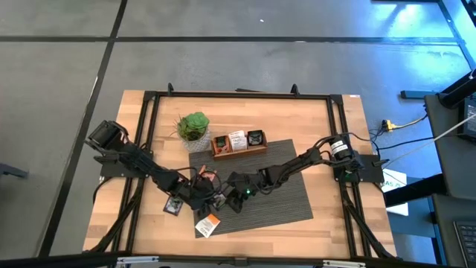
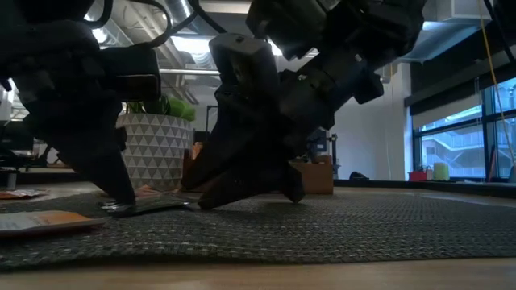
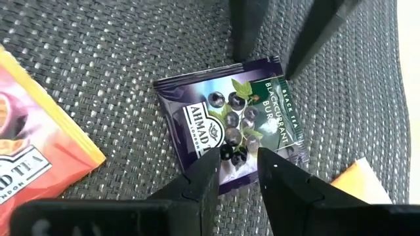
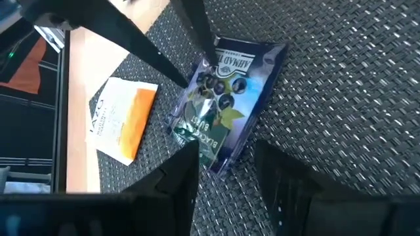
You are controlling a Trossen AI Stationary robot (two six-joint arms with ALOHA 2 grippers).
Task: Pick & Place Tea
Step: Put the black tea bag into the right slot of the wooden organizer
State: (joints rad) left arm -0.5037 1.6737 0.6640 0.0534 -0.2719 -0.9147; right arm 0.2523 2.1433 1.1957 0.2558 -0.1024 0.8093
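I see dark sachet (image 3: 230, 128) flat on mat (image 3: 98, 59). Left gripper (image 3: 237, 172) and right gripper (image 4: 226, 172) both parted, holding nothing. Sachet likely light, floppy, slick: pinch raised edge.

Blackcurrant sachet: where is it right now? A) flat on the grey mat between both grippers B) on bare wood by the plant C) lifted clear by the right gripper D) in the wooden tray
A: the blackcurrant sachet lies on the grey mat, left gripper at one edge, right gripper at the opposite edge.

Orange sachet (image 3: 39, 144) cut off by edge
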